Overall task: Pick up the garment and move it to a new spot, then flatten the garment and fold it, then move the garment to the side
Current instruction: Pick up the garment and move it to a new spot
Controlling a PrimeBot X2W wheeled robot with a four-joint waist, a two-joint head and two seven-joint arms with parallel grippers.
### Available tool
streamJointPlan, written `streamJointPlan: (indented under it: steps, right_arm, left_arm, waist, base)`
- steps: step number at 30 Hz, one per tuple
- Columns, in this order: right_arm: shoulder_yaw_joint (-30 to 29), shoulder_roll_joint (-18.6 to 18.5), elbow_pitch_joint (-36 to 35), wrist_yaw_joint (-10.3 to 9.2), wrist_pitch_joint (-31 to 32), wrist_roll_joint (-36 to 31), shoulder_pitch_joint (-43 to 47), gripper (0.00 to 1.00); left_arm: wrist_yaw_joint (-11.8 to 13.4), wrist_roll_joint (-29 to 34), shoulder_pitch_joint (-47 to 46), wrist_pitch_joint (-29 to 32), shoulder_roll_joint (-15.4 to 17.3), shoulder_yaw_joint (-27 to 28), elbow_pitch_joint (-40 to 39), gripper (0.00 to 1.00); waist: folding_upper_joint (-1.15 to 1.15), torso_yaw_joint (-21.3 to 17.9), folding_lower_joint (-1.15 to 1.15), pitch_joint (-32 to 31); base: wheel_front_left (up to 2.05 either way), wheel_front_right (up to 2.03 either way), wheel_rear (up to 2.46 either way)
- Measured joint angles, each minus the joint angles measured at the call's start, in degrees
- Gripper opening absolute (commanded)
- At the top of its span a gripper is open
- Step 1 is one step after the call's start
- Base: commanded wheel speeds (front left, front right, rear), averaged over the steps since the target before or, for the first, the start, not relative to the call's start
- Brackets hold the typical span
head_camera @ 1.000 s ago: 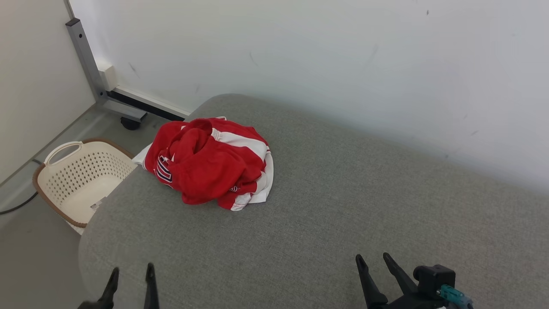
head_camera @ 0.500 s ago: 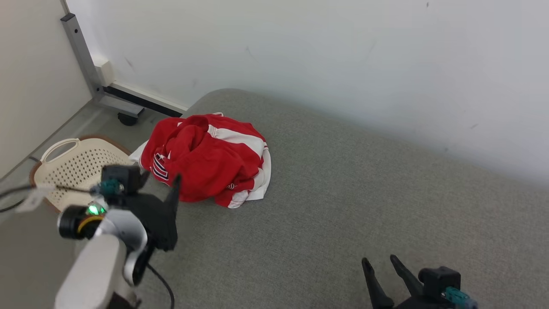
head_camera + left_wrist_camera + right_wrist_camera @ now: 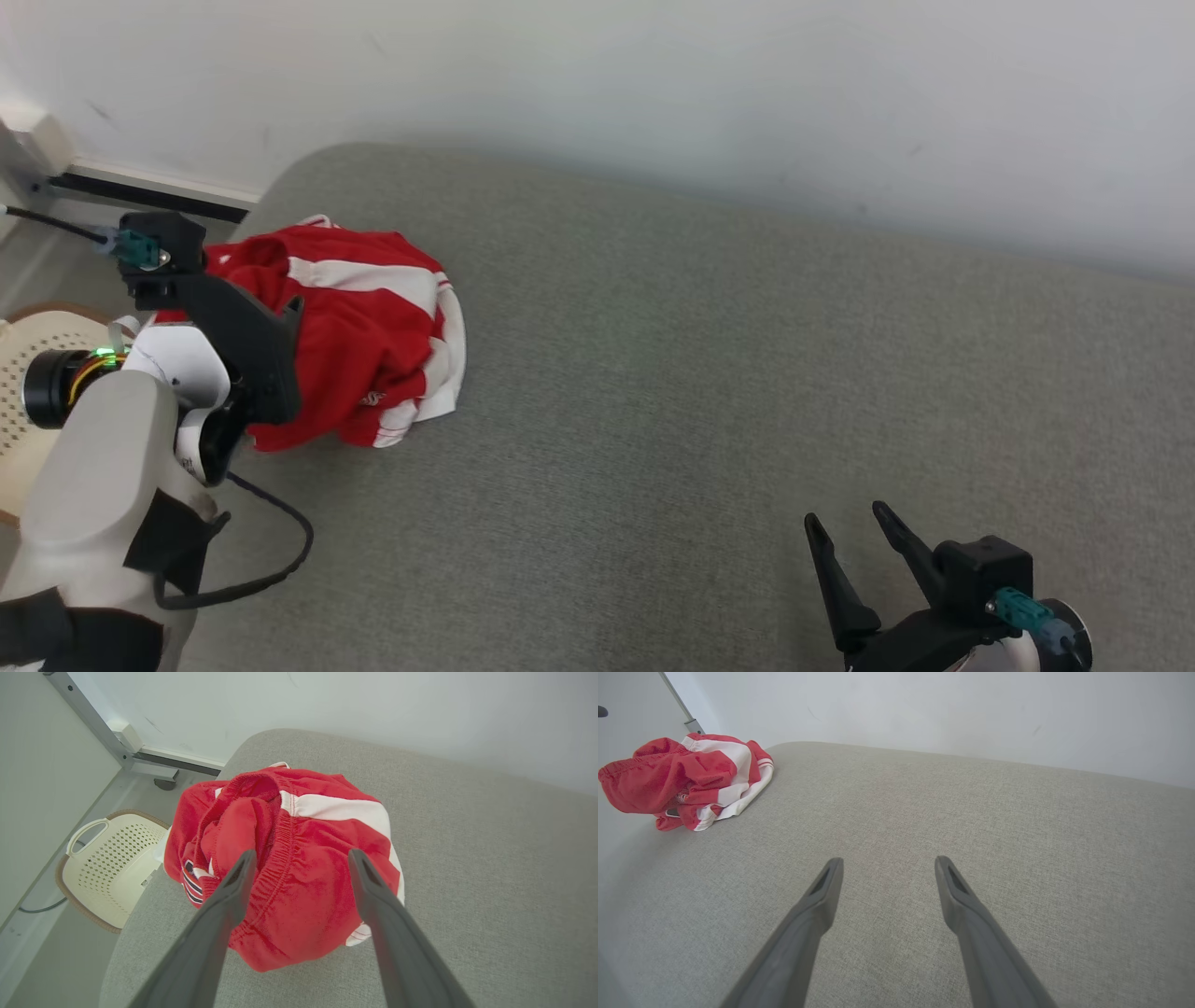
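Observation:
The garment [image 3: 364, 327] is a crumpled red piece with white stripes, bunched near the left end of the grey cushioned surface [image 3: 709, 373]. My left gripper [image 3: 289, 322] hangs just above its near side, open. In the left wrist view its two fingers straddle the red elastic waistband of the garment [image 3: 299, 826] with the gripper [image 3: 301, 856] not closed on it. My right gripper [image 3: 847, 518] is open low at the right, over bare fabric, far from the garment [image 3: 686, 779]; the right gripper [image 3: 888, 860] holds nothing.
A cream perforated basket [image 3: 107, 858] stands on the floor beside the surface's left end, also at the head view's left edge as the basket [image 3: 14, 411]. A metal frame leg on a caster [image 3: 117, 746] stands by the white wall [image 3: 653, 84]. Bare grey fabric stretches right of the garment.
My left arm has come up from the bottom edge and reached over the garment. The head camera has turned, shifting the whole picture left. The right gripper has shifted a little, still open.

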Motion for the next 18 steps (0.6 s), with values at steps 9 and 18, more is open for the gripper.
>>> streamJointPlan:
  steps: [9, 18]
  right_arm:
    - [-0.5, 0.0, -4.7, 0.00, 1.8, -0.6, 1.4, 1.00]
    - [0.4, 0.0, -3.9, 0.00, 1.9, 0.3, 1.1, 1.00]
  left_arm:
    - [4.4, 1.8, -2.7, 1.2, 1.7, -0.9, 5.0, 1.00]
    - [5.6, 3.0, -3.5, 1.2, 2.5, -2.2, 9.5, 0.00]
  waist:
    - [0.01, -6.2, 0.01, 7.8]
    - [0.01, -9.5, 0.01, 10.6]
  base:
    - [0.00, 0.00, 0.00]
    - [0.00, 0.00, 0.00]
